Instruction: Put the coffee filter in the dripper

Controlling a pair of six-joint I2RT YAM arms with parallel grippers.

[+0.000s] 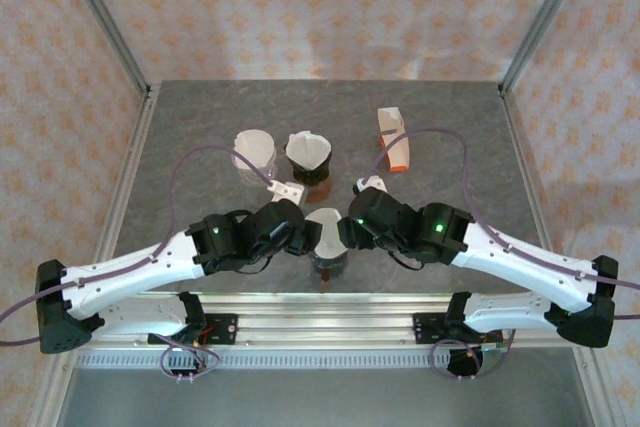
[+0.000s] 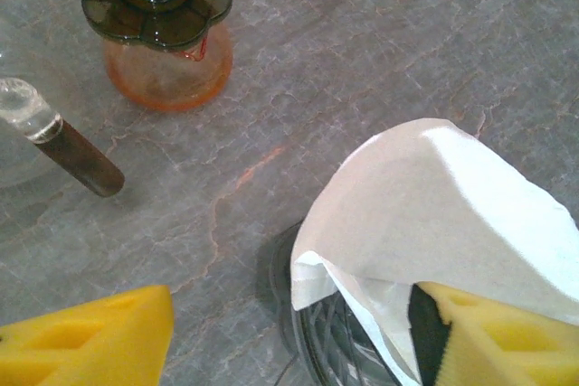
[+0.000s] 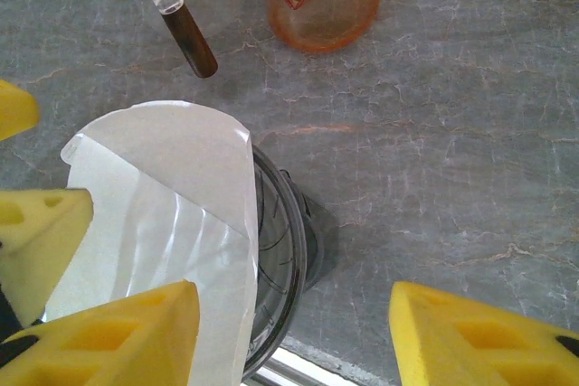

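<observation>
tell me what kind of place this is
Most likely a robot test cell staged as a coffee corner: patterned walls on metal frame posts enclose a grey table, where a dripper sits with a paper filter.

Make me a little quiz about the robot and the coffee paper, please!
1. True or false: the white paper coffee filter sticks up above the rim of the dark see-through ribbed dripper.
2. The green flower-rimmed dripper stands on: A) an orange glass jug, B) a box, C) the bare table.
3. Fill in: the left hand and right hand have foam fingers coloured ____.

Key: 1 true; 2 A; 3 yellow.
</observation>
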